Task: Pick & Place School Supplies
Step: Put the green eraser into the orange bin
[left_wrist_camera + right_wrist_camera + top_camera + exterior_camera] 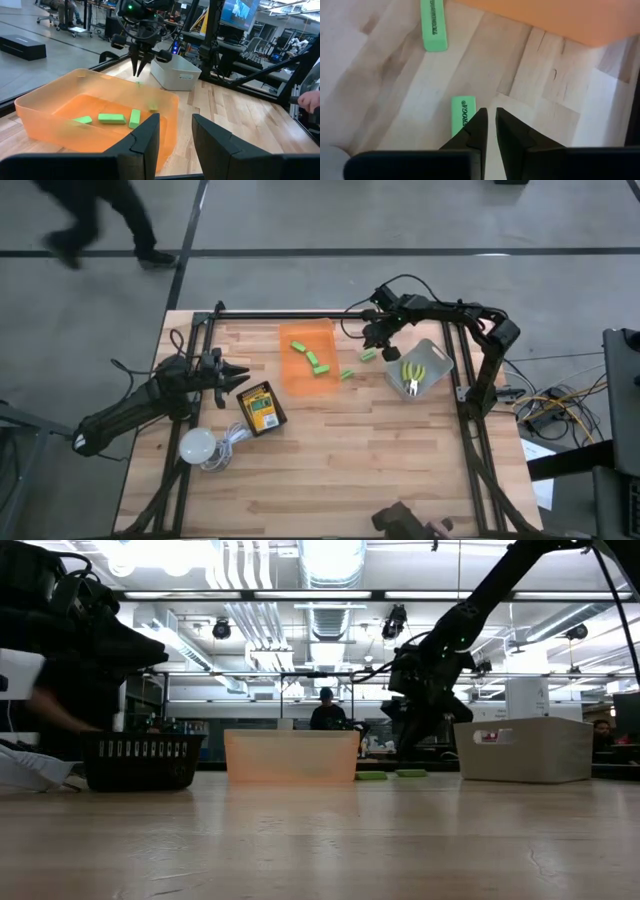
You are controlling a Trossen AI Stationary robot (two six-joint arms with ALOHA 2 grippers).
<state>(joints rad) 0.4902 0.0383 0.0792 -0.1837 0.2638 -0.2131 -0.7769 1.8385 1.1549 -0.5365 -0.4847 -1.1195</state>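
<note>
An orange translucent tray [310, 352] stands at the far middle of the table with three bright green blocks [112, 118] lying in it. Two more green blocks lie flat on the wood to its right: one [462, 116] just below my right gripper [490, 120], the other [434, 24] nearer the tray. My right gripper [371, 342] hangs shut a little above the table, pointing steeply down, with nothing between its fingers. My left gripper [175, 131] waits open at the table's left, level, facing the tray. A yellow-and-green crayon box [261, 408] lies flat near it.
A white bin [420, 368] at the right holds yellow-handled tools [411, 374]. A white round bulb [197, 445] with its cord lies at the near left. A black frame [330, 315] runs round the table. Bare wood fills the near half.
</note>
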